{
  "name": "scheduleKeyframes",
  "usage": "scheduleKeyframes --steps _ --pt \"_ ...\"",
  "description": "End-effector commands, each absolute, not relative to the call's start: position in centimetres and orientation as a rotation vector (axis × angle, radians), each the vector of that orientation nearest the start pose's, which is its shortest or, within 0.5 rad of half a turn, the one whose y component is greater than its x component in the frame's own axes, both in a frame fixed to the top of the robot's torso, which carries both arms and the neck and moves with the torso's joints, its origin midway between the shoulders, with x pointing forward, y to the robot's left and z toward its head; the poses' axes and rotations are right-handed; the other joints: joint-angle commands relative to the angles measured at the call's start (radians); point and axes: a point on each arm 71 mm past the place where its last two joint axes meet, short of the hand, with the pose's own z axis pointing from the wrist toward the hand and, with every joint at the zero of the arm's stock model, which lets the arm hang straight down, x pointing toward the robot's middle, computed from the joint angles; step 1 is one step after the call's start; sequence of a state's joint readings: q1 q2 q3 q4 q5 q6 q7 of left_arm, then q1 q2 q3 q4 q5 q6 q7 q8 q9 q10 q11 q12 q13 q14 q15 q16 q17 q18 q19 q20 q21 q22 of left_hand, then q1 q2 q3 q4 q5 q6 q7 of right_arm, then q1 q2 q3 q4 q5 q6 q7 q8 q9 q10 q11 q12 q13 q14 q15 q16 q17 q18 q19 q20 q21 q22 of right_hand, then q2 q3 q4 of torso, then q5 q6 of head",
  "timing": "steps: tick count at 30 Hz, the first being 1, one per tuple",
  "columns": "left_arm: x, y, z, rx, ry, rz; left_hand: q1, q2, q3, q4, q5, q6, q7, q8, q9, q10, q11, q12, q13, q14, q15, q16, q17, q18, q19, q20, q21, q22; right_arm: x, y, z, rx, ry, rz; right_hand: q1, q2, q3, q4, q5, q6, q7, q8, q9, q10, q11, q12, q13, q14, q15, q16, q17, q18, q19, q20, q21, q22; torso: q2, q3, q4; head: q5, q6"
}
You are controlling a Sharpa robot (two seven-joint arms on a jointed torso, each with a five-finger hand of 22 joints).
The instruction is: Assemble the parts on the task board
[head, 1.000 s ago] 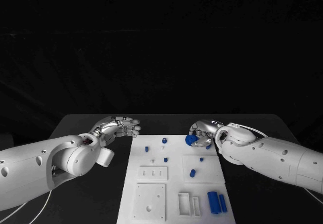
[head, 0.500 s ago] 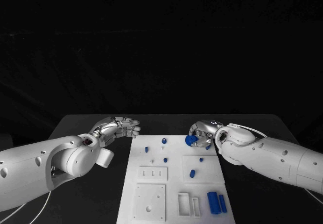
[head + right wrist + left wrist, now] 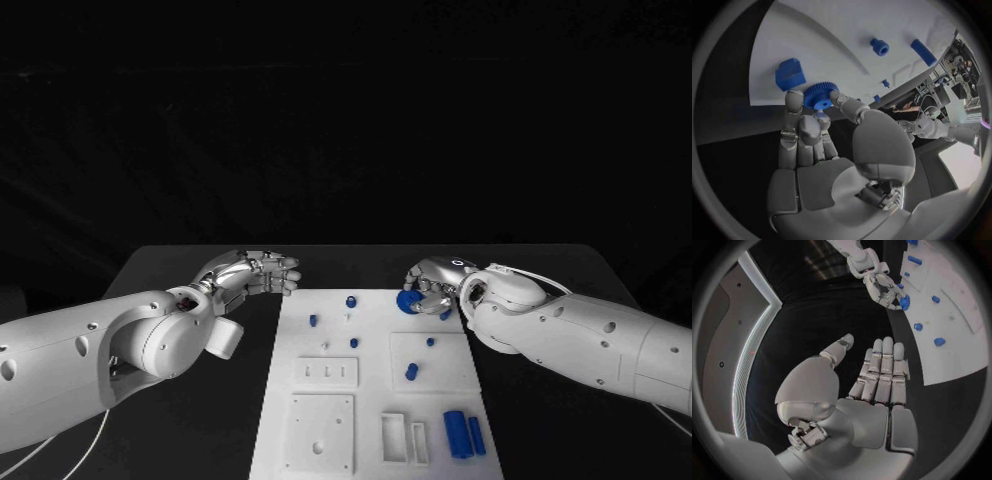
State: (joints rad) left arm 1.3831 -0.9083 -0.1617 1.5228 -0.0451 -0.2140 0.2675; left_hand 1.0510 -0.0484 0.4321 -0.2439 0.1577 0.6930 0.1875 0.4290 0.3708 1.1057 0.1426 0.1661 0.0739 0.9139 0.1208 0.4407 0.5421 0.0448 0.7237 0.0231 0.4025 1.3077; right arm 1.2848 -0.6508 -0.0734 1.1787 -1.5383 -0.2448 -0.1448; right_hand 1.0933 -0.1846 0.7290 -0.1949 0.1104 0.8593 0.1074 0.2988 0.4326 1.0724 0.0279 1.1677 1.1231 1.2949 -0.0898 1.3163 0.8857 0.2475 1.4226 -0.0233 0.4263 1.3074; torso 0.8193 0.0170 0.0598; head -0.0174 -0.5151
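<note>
Nothing has shifted since the earlier frames; both hands hold their places. Nearest on the task board: two blue cylinders lying side by side by its right edge. Mid-board: small blue pegs. Far end: right hand pinching a blue gear just above the board's far right corner. Left hand off the board's left, fingers extended, empty.
</note>
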Motion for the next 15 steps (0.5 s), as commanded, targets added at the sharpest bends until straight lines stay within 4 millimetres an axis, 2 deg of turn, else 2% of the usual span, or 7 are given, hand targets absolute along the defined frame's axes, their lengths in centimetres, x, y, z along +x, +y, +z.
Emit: scheduleKeyframes --steps 1,7,15 --pt "50.1 23.5 -13.9 -0.984 1.565 -1.49 -0.012 0.001 0.002 -0.005 -0.004 0.0 0.02 -0.006 -0.001 0.004 -0.001 -0.006 -0.001 0.004 0.0 -0.004 0.001 0.015 -0.006 -0.002 0.001 0.01 55.6 -20.8 -17.9 -0.215 1.704 0.359 -0.002 0.011 0.005 -0.006 0.005 0.044 0.028 0.003 0.002 -0.001 -0.006 -0.004 -0.002 -0.009 0.001 0.007 0.005 0.014 0.026 -0.024 0.003 0.015 0.001 -0.0005 -0.0014 -0.001 -0.001" --pt "50.1 23.4 -13.9 -0.983 1.566 -1.491 -0.012 0.001 0.003 -0.006 -0.003 0.0 0.02 -0.006 -0.001 0.004 -0.001 -0.006 -0.001 0.004 0.0 -0.004 0.001 0.015 -0.006 -0.002 0.001 0.01 55.6 -20.4 -17.8 -0.247 1.684 0.349 0.0 0.03 0.016 -0.019 0.003 0.068 0.02 0.015 0.008 0.0 -0.013 -0.004 -0.004 -0.011 -0.005 0.007 0.015 0.014 0.029 -0.026 -0.001 0.013 0.0 0.0007 0.0 -0.003 -0.003" --pt "50.1 23.5 -14.0 -0.984 1.565 -1.49 -0.012 0.001 0.003 -0.006 -0.003 -0.001 0.02 -0.006 -0.001 0.004 -0.001 -0.006 -0.001 0.004 0.0 -0.004 0.001 0.015 -0.006 -0.002 0.002 0.01 55.5 -19.6 -17.5 -0.3 1.638 0.338 -0.007 0.015 0.019 -0.027 -0.003 0.083 0.016 0.021 0.01 0.004 -0.017 -0.002 -0.004 -0.01 -0.009 0.006 0.021 0.014 0.032 -0.026 -0.002 0.014 0.0 0.0004 0.0009 -0.003 -0.003"
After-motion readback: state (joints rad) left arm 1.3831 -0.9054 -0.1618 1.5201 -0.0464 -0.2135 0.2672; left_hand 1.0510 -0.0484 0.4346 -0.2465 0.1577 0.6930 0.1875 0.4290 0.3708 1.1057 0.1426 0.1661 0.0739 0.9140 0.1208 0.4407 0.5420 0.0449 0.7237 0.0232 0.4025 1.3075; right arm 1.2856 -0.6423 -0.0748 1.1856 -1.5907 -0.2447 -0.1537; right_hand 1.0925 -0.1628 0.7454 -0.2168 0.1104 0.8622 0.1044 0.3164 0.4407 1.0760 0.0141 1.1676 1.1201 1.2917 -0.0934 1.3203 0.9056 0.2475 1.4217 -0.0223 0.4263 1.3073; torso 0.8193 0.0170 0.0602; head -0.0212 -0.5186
